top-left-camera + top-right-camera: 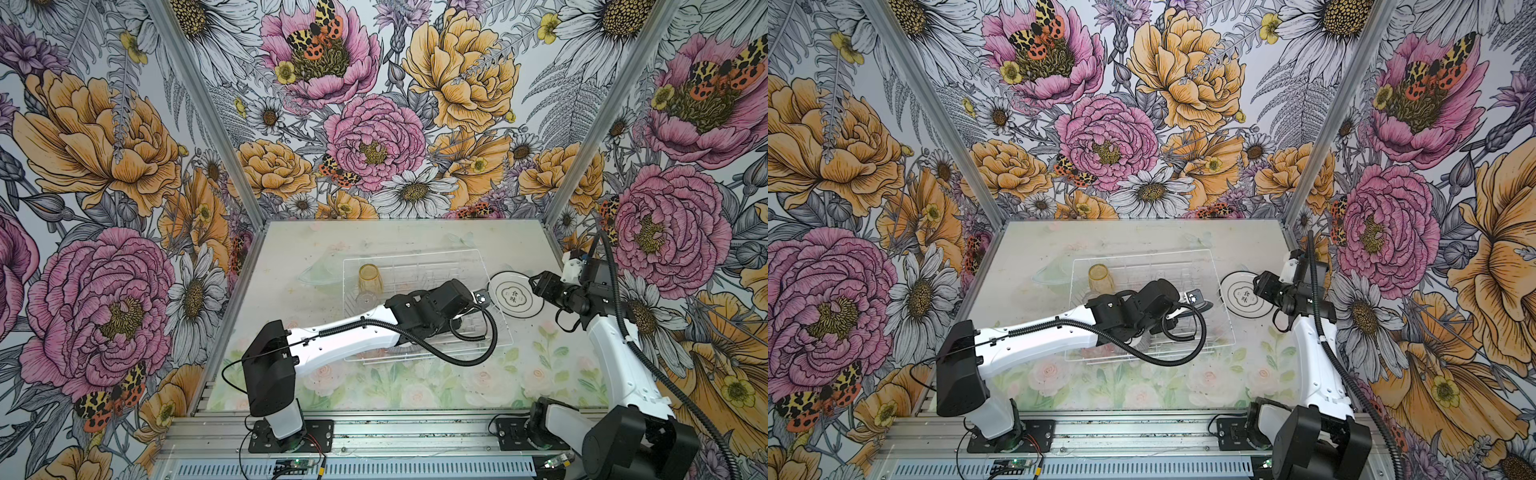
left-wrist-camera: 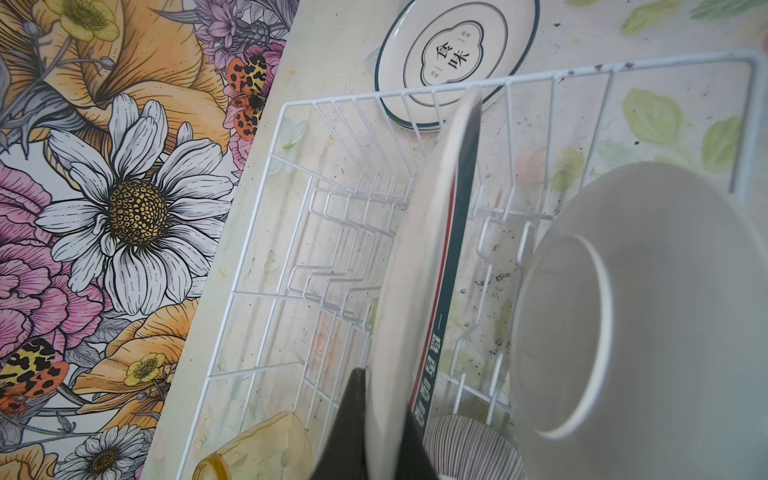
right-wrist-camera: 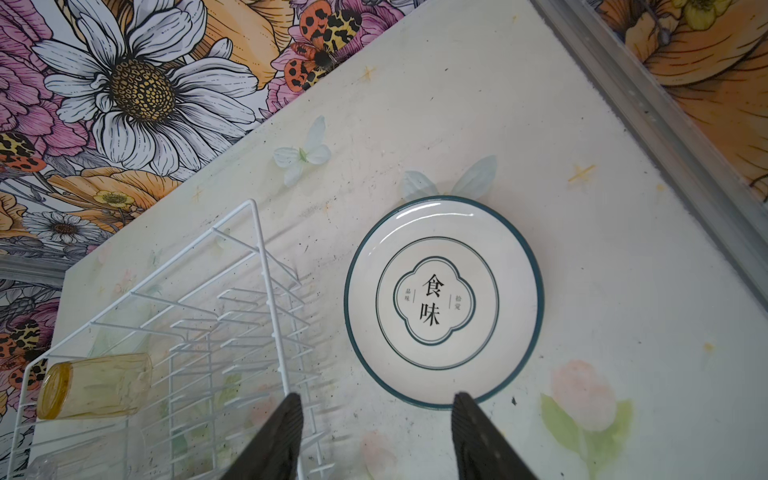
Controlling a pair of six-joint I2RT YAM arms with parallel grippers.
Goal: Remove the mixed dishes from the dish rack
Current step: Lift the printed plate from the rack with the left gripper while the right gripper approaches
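Floral wallpaper encloses the cell on three sides. The pale flower-printed worktop (image 1: 291, 249) carries the rack (image 2: 552, 76) at its middle.

Finding one: my left end effector (image 2: 384, 415) is clenched on the rim of the upright plate (image 2: 419, 249), one finger on each face. That plate stands on edge in the right part of the rack. Whether its lower rim sits between prongs, I cannot tell.

Finding two: my right end effector (image 3: 376, 399) hangs released, fingers wide apart, above the flat plate (image 3: 442, 301). That plate lies on the worktop just right of the rack and is already unloaded.

Finding three: a white dish (image 2: 623, 311) leans close beside the upright plate, foot ring showing. The striped bowl (image 2: 469, 444) sits near my left fingers. The amber tumbler (image 1: 370, 277) is at the rack's far left, well apart.

Assessment: the step in hand is lifting the upright plate out.

Recommendation: I should draw it straight up in its own plane until it clears the prongs and the right wall. Any tilt toward the white dish risks a knock. The pinch is on the rim alone, so the plate may swing; slow travel is advised. My right arm should take this plate from my left before laying it onto the flat one.
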